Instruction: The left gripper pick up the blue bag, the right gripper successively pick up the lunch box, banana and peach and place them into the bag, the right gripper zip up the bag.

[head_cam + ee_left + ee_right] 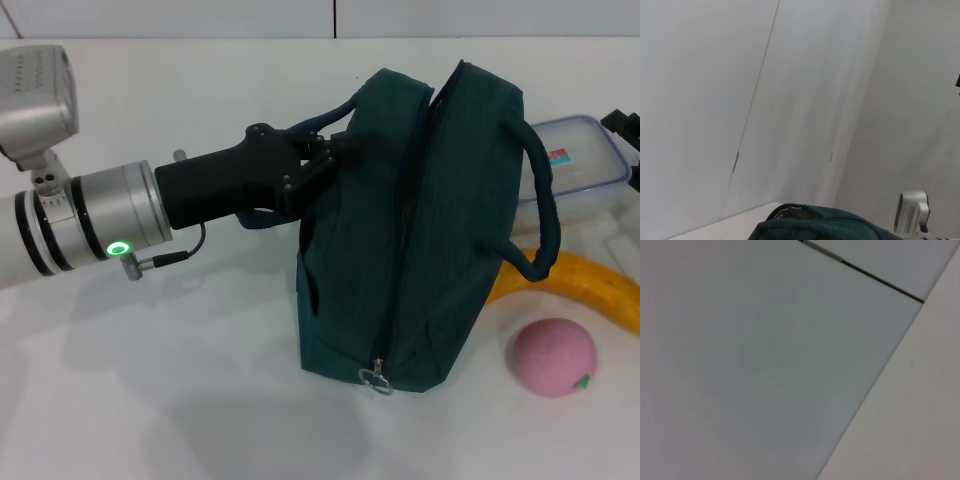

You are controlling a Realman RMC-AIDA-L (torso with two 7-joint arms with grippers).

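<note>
Left end effector gripping one bag

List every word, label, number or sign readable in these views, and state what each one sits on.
No text can be read in any view.
The lunch box lid carries a small red and blue sticker: too small to read.
The blue bag, banana and peach bear no lettering.
The left hand shows only a green light, no marking.

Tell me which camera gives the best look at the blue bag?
The head view: the whole blue bag stands on the table, its side gripped by the left gripper. The left wrist view catches only its top edge; the right wrist view shows none.
</note>
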